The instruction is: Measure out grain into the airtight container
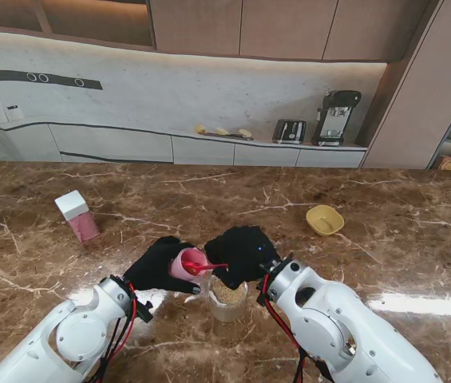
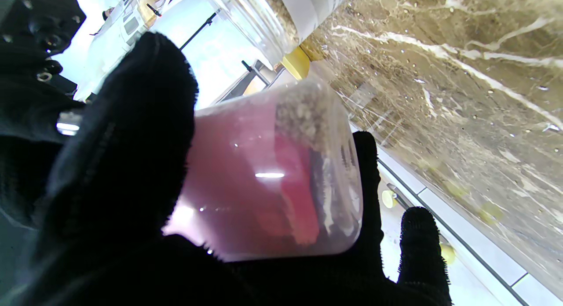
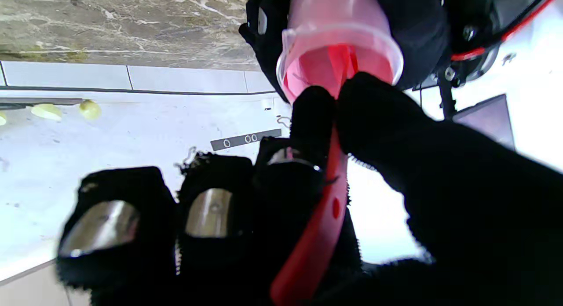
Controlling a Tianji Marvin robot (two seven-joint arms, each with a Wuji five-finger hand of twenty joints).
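Stand view, lower centre of the frame: both black-gloved hands meet over a clear jar [image 1: 228,297] that stands on the brown marble tabletop [image 1: 369,263] and holds tan grain in its lower part. The left robot hand [image 1: 157,266] grasps a pink translucent cup [image 1: 187,264], tilted on its side with its mouth toward the right of the frame. The right robot hand [image 1: 243,254] grasps a red spoon [image 1: 203,266] whose front end reaches into the cup mouth. Left wrist view: the left robot hand [image 2: 132,200] wraps the pink cup [image 2: 268,174], thumb on one side and fingers [image 2: 420,240] behind; a clump of grain [image 2: 303,114] lies against the inside wall near the cup bottom, and the red spoon [image 2: 294,196] shows through the wall. The clear jar [image 2: 264,20] sits close to the cup, at the upper centre of that frame. Right wrist view: the right robot hand [image 3: 334,178] pinches the red spoon [image 3: 316,235] handle between thumb and index finger, with the other fingers curled; the spoon front enters the pink cup [image 3: 338,55]. Stand view, left of centre: a white-lidded pink container [image 1: 77,215] stands on the tabletop, well apart from the hands. Right of centre, a small yellow bowl [image 1: 325,219] rests on the tabletop, also well apart.
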